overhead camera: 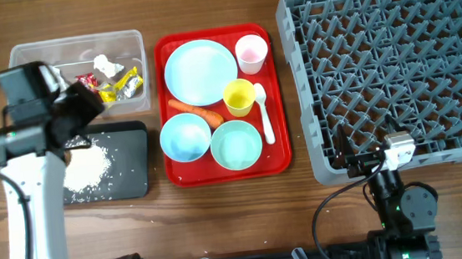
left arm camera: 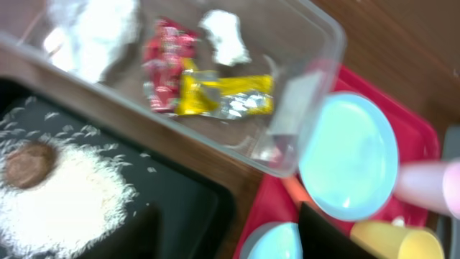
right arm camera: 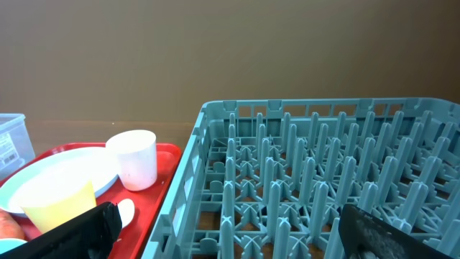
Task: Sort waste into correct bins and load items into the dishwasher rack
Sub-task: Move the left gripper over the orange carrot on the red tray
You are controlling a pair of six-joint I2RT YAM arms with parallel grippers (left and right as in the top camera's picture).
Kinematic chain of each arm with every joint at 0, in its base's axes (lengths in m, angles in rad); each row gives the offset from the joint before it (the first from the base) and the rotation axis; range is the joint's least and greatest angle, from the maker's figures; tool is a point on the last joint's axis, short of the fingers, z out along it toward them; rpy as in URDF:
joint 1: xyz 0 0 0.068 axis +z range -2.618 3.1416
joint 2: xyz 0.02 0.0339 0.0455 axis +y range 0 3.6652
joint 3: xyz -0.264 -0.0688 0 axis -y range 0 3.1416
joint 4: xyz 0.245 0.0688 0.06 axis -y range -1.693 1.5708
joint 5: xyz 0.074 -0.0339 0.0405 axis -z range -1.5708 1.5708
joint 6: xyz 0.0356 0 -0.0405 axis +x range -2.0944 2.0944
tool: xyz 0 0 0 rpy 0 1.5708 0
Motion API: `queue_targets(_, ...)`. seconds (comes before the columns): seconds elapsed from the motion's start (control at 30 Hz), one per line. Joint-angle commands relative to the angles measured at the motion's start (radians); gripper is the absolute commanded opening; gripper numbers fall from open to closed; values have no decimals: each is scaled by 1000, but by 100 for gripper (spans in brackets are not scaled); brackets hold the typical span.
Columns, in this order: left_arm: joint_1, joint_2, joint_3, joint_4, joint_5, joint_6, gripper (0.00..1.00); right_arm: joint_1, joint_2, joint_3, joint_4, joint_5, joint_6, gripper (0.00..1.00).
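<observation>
My left gripper [overhead camera: 88,102] hovers open over the seam between the clear tub [overhead camera: 73,44] and the black tray [overhead camera: 133,159], and nothing sits between its fingers [left arm camera: 327,237]. The tub holds red and yellow wrappers [left arm camera: 208,93] and white tissues [overhead camera: 106,65]. Rice grains [overhead camera: 87,167] and a brown lump [left arm camera: 29,162] lie in the black tray. On the red tray [overhead camera: 282,154] are the carrot [overhead camera: 198,111], plate [overhead camera: 201,72], two bowls [overhead camera: 185,138] [overhead camera: 236,144], yellow cup [overhead camera: 239,97], pink cup [overhead camera: 251,53] and spoon [overhead camera: 264,114]. My right gripper [right arm camera: 237,237] stands open and empty at the rack's [overhead camera: 393,65] front edge.
The grey rack fills the right half of the table and holds nothing. Bare wood runs along the front edge, between the red tray and the rack, and below the black tray. The left arm's white link [overhead camera: 29,222] rises from the front left.
</observation>
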Motion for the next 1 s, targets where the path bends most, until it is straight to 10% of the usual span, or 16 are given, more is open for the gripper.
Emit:
queue_targets(0.0,-151,42,13,14,13,-2,40,-2,-2,-1,5,-16,-9,100)
queue_targets(0.33,-404,297,13,78,-103,-1,36,-2,-2,-1,4,-16,-9,100)
queue_targets(0.97,-434,464,13,114,-166,2,36,-2,-2,-1,4,-16,-9,100)
